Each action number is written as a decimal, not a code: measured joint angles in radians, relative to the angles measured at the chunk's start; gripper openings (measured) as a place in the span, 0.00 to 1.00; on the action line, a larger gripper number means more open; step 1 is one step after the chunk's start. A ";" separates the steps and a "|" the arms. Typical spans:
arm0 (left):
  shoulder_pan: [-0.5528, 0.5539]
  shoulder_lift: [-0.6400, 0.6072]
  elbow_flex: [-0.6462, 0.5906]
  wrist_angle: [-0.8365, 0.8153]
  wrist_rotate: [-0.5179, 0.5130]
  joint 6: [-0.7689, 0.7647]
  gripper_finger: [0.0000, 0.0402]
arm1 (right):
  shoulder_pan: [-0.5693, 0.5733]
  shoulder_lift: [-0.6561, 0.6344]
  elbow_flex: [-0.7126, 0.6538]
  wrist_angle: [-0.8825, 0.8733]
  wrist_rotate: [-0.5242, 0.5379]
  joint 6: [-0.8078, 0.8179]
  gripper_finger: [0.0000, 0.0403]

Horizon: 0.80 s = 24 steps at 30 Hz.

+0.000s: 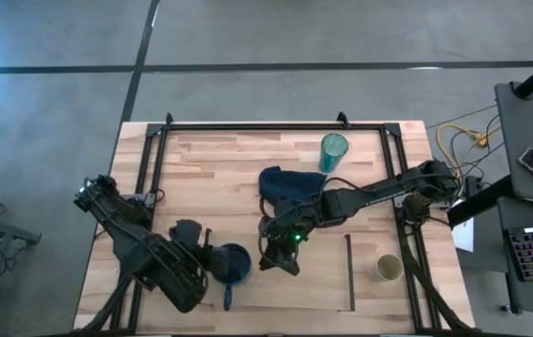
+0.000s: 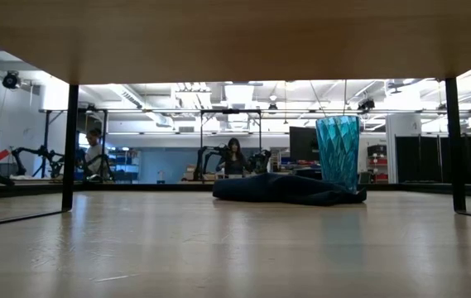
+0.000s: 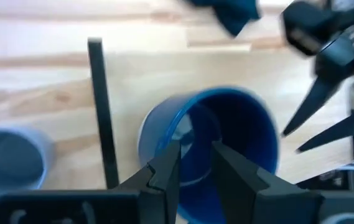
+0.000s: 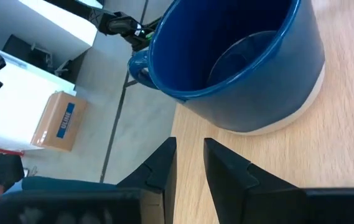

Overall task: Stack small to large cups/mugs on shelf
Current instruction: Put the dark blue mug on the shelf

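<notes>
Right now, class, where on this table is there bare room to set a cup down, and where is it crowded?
Free: bare wood between the dark blue cloth and the table's left rail, and between the shelf's right rail and small beige cup. Crowded: around the dark blue handled mug, between both grippers.
</notes>
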State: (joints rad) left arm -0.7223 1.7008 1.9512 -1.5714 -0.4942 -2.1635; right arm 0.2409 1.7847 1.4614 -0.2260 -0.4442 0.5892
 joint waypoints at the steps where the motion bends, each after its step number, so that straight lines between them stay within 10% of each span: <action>1: 0.000 -0.007 0.000 0.001 -0.025 0.003 0.19 | 0.000 0.004 0.000 0.001 0.000 0.000 0.18; 8: -0.013 -0.066 -0.001 0.000 -0.218 0.053 0.18 | 0.000 0.044 0.000 0.011 -0.024 0.011 0.18; 24: -0.014 -0.129 -0.044 0.000 -0.275 0.158 0.18 | -0.019 0.035 0.008 0.036 -0.022 0.040 0.19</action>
State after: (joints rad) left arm -0.7364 1.5717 1.9077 -1.5715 -0.7692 -2.0057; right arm 0.2223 1.8197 1.4696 -0.1897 -0.4662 0.6291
